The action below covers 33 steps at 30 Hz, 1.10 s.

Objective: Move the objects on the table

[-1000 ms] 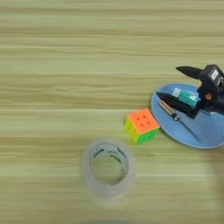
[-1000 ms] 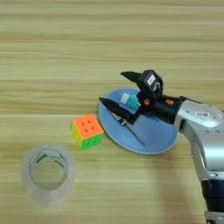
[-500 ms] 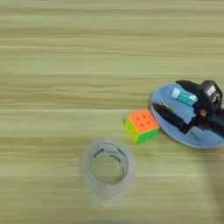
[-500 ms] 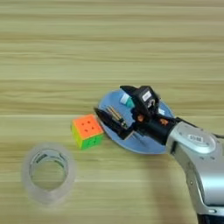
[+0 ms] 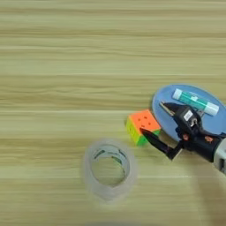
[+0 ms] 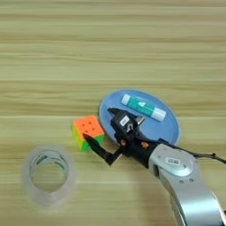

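A small puzzle cube (image 5: 141,126) with orange top, yellow and green sides sits on the wooden table (image 5: 66,66), just left of a blue plate (image 5: 201,123). A white glue stick (image 5: 195,101) with a green label lies across the far part of that plate. My right gripper (image 5: 152,118) reaches in from the lower right and is open wide. One black fingertip hangs over the plate's left rim; the other is at the cube's near right corner. Nothing is held between the fingers. In the right eye view the cube (image 6: 88,131) and gripper (image 6: 98,123) stand the same way.
A clear roll of tape (image 5: 108,193) lies flat on the table to the front left of the cube. My silver forearm (image 6: 185,185) crosses the table's lower right part. Bare wood stretches across the far and left parts.
My gripper has left the glue stick lying on the plate and moved left and toward the front, down to the cube's right side. Cube, plate and tape roll have stayed put.
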{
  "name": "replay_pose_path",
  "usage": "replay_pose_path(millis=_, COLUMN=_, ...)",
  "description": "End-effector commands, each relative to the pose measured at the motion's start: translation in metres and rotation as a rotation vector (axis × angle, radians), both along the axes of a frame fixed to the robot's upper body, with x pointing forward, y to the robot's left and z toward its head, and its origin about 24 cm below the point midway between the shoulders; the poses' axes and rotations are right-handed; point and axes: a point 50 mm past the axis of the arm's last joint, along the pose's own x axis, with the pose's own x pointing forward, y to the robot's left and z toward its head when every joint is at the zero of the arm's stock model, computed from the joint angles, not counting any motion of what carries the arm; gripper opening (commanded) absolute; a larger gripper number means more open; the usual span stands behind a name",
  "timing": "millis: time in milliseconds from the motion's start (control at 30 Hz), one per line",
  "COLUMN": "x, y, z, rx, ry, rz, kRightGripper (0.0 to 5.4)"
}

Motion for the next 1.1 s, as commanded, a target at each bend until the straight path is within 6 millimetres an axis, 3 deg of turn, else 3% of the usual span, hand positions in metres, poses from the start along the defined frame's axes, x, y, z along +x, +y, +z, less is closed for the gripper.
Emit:
replay_pose_path(millis=33, x=0.007, y=0.000, z=0.007, rx=-0.033, ry=-0.071, rz=-0.015, kRightGripper=5.39)
replay_pose_path(millis=467, x=0.011, y=0.001, z=0.008, rx=-0.007, ry=-0.092, rz=-0.038, kRightGripper=5.39)
replay_pose_path(millis=833, x=0.020, y=-0.011, z=0.023, rx=-0.016, ry=-0.154, rz=-0.083, kRightGripper=5.39)
replay_pose_path(millis=1100, x=0.015, y=-0.001, z=0.041, rx=0.031, ry=-0.207, rz=-0.046, kRightGripper=5.39)
